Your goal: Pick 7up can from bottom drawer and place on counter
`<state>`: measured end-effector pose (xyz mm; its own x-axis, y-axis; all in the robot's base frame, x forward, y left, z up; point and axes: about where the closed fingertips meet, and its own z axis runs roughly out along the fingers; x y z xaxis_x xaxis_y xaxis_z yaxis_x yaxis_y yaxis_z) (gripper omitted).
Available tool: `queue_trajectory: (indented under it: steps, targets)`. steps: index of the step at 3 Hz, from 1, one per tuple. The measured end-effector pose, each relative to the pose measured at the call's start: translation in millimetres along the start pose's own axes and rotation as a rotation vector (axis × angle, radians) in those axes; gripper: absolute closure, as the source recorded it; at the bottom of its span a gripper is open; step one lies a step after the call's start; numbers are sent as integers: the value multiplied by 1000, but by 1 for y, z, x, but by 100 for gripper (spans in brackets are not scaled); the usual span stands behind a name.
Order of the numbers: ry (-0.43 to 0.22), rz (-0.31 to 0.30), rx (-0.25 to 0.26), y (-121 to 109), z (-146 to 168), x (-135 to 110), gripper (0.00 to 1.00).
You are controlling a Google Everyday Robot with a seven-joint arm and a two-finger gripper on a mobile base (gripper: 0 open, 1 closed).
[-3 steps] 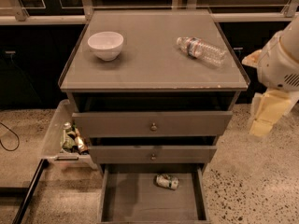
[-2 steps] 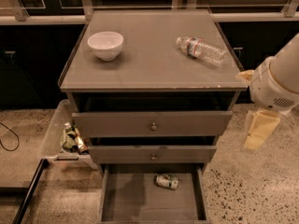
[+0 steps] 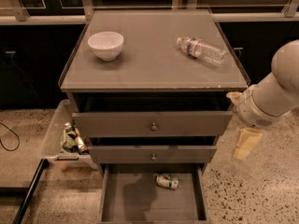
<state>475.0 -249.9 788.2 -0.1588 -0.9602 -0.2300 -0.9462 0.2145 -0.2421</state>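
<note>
Although the counter (image 3: pixel 154 71) fills the upper middle of the view as the cabinet's broad flat top, the robot's white arm (image 3: pixel 273 99) comes in from the right, just beside the cabinet's front right corner, and the bottom drawer (image 3: pixel 140 204) stands pulled well out beneath two drawers that are only partly open. On the counter a white bowl (image 3: pixel 105 45) sits back left and a clear water bottle (image 3: pixel 202 50) lies on its side back right. The gripper (image 3: pixel 246 146) hangs downward to the right of the drawers, holding nothing, whether spread or pressed together I cannot tell, while the 7up can (image 3: pixel 167 181) lies on its side on the bottom drawer's floor, near the back and right of the middle.
</note>
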Motion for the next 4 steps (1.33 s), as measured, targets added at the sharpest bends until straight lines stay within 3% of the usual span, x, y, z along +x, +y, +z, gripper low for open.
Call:
queue_trajectory:
  steps: [1, 2, 4]
  targets:
    - [0, 1, -3, 0, 2, 0, 0]
    - [-20, 18, -35, 9, 25, 2, 0]
    - [-53, 117, -194, 63, 190, 25, 0]
